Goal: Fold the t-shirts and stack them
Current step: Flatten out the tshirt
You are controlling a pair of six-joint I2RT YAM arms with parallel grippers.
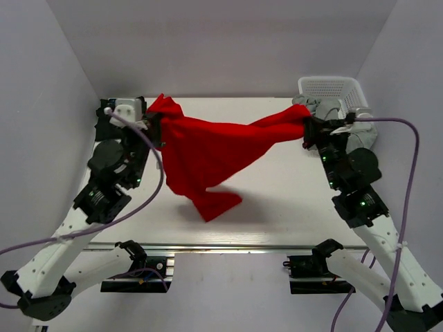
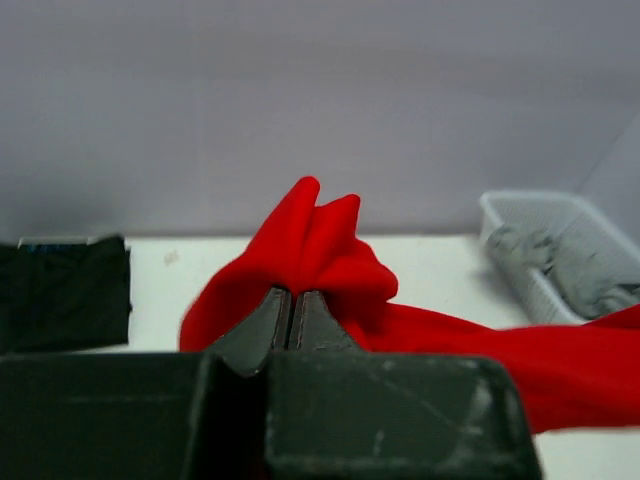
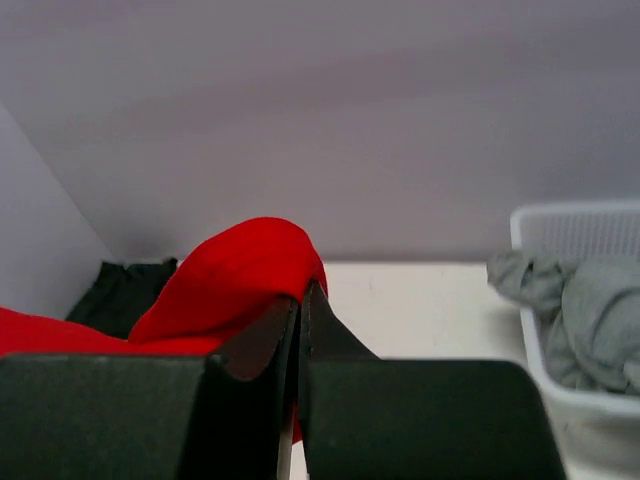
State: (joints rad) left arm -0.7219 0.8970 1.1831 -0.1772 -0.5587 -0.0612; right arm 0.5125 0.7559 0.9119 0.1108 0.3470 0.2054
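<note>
The red t-shirt [image 1: 208,152] hangs stretched between both arms above the white table [image 1: 277,200], its lower corner drooping toward the table's front. My left gripper [image 1: 154,126] is shut on the shirt's left end, where the red cloth [image 2: 320,255] bunches over the closed fingertips. On the other side my right gripper [image 1: 309,128] is shut on the right end, with a red fold [image 3: 245,270] draped over its pinched fingers. A black t-shirt [image 2: 62,295] lies folded at the back left of the table, also seen as a dark heap [image 3: 125,290] in the right wrist view.
A white lattice basket [image 1: 332,93] stands at the back right corner and holds grey cloth [image 3: 580,315]. Grey walls close in the table on the left, back and right.
</note>
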